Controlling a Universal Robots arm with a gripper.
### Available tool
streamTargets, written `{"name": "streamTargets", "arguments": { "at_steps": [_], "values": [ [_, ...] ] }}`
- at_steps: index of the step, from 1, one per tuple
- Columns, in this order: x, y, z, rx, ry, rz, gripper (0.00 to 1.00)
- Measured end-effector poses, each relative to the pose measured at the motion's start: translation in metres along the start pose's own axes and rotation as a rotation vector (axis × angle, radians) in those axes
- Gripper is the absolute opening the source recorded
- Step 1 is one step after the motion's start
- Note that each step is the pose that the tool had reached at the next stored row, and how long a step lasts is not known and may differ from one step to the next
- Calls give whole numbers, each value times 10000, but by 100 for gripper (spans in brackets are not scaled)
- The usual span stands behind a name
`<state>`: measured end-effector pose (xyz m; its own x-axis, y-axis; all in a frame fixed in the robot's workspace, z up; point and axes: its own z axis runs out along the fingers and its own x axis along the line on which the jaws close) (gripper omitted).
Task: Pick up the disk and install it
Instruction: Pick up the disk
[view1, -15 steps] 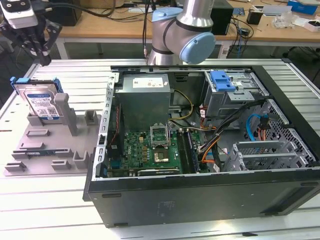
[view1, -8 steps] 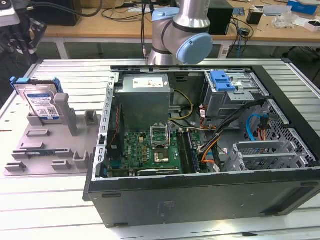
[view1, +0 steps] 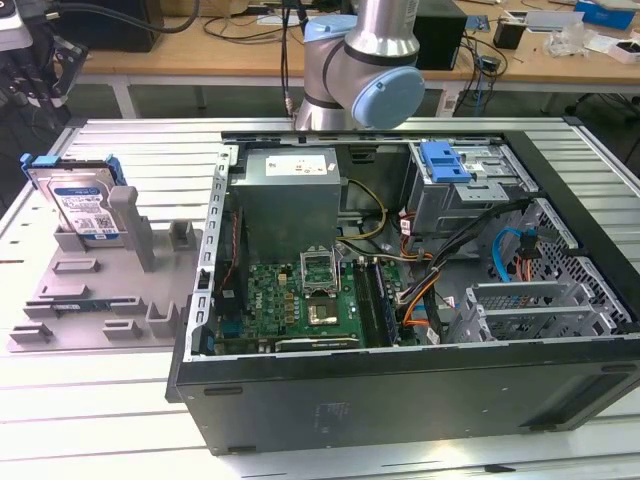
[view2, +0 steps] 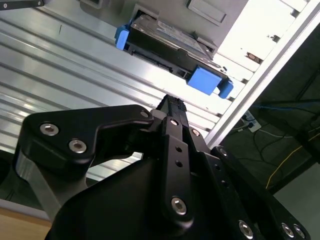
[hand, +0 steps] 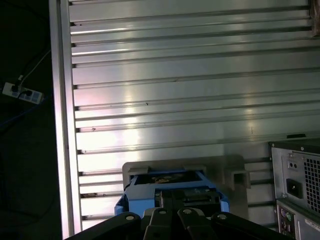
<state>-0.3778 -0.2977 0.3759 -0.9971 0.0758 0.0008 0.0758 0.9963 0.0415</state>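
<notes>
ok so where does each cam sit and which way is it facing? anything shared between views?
Exterior view: off the arm, high, looking down on the open computer case and grey fixture holding the disk; arm joint at top.
Second wrist view: on the wrist, looking along the gripper at the disk's edge.
First wrist view: on the wrist, looking over the gripper across the slatted table, disk just beyond it.
Shared: all three show the disk; both wrist views show the gripper.

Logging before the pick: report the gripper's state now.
Gripper: shut, holding nothing; it hovers over the disk, which stands ungripped in the grey holder.
</notes>
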Motion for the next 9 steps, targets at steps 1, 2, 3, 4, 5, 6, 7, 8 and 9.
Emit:
{"name": "streamTargets", "arguments": {
  "at_steps": [1, 2, 3, 4, 5, 6, 7, 8, 9],
  "values": [
    [0, 0, 0, 1, 0, 0, 11],
    [0, 0, 0, 1, 0, 0, 11],
    [0, 0, 0, 1, 0, 0, 11],
    [0, 0, 0, 2, 0, 0, 11],
    [0, 0, 0, 3, 0, 0, 11],
    [0, 0, 0, 3, 0, 0, 11],
    [0, 0, 0, 3, -1, 0, 11],
    [0, 0, 0, 4, -1, 0, 11],
    [0, 0, 0, 4, -1, 0, 11]
  ]
}}
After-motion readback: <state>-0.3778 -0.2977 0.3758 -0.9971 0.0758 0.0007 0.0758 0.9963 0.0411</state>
